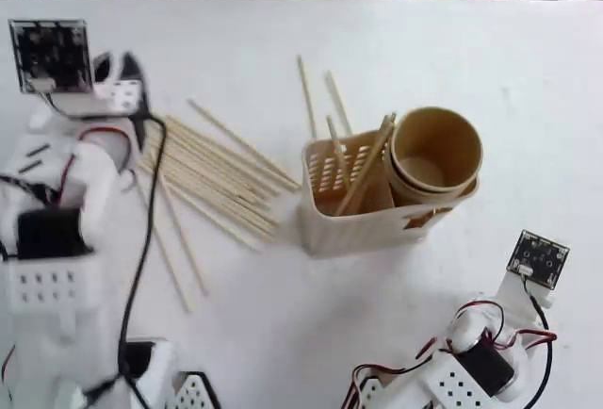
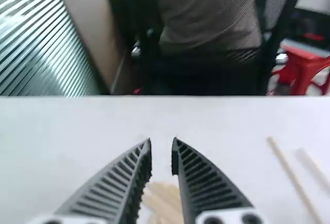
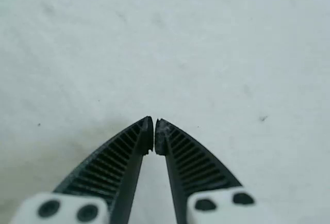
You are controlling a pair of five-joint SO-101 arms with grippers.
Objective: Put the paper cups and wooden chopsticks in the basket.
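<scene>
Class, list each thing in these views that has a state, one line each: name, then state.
basket: upright, partly filled
paper cups: nested, upright inside it
chopsticks in basket: leaning, tips sticking out
loose chopsticks: lying scattered on the table
left gripper: slightly open, empty
right gripper: shut, empty

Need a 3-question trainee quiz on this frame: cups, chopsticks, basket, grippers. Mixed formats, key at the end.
1. True or false: the paper cups sit nested inside the basket.
2. Where do most of the wooden chopsticks lie? A) in the basket B) loose on the table beside the basket C) inside the paper cups
3. Fill in: the right gripper is ___ and holds nothing.
Key: 1 true; 2 B; 3 shut.
</scene>
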